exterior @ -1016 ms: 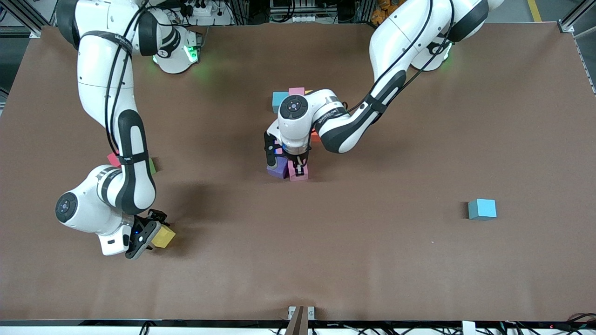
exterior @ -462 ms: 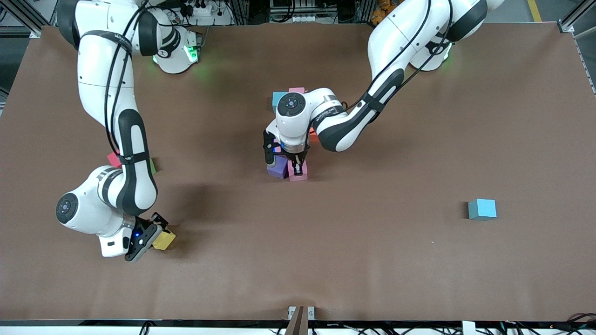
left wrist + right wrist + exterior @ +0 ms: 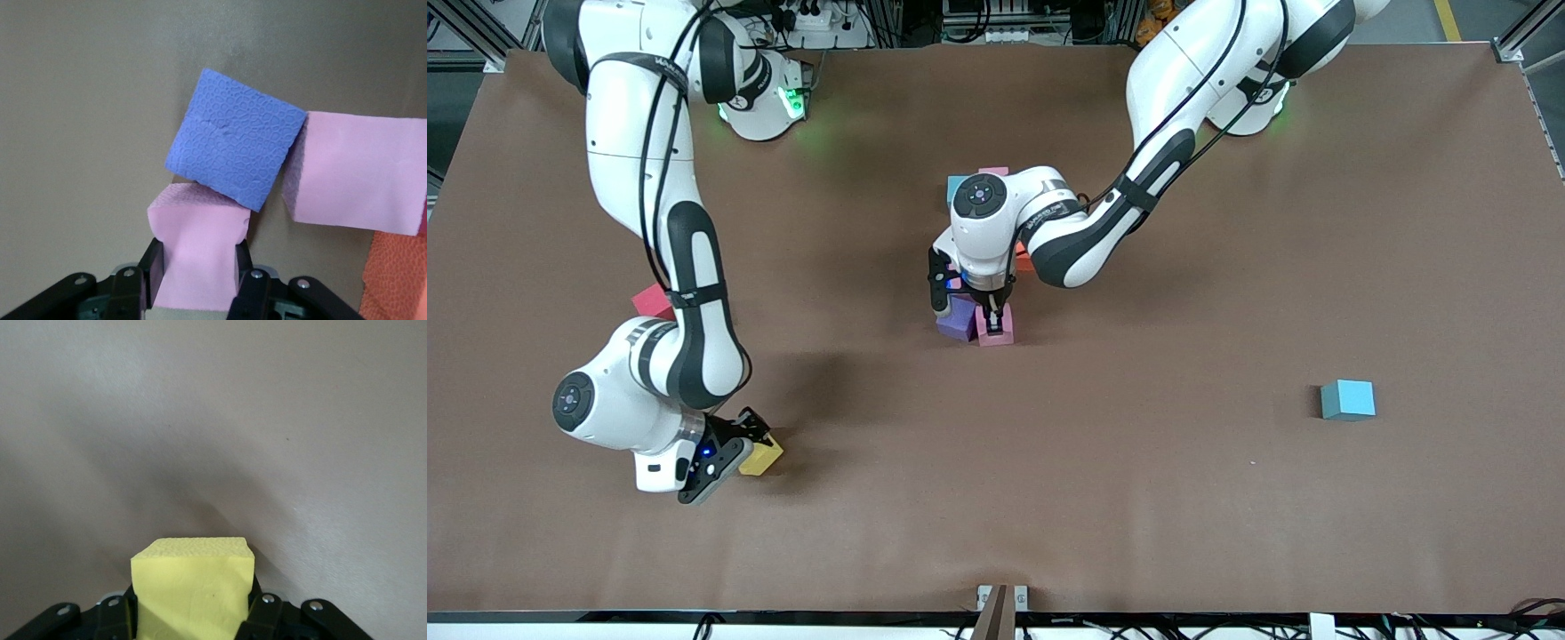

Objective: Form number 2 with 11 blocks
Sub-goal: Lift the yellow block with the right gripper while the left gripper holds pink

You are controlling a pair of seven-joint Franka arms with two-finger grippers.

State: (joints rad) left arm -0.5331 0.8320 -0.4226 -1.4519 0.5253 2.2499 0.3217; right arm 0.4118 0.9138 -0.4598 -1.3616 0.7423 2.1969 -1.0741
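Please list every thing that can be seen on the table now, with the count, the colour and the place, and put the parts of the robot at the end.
pink blocks: three; one held in the middle of the table, one beside the purple block, one farther from the front camera.
purple block: one, beside the held pink block.
orange block: one, partly seen by the cluster.
blue blocks: two; one by the cluster, one alone toward the left arm's end.
yellow block: one, toward the right arm's end.
red block: one, partly hidden by the right arm.
table: one, brown.
left gripper: shut on a pink block.
right gripper: shut on the yellow block.
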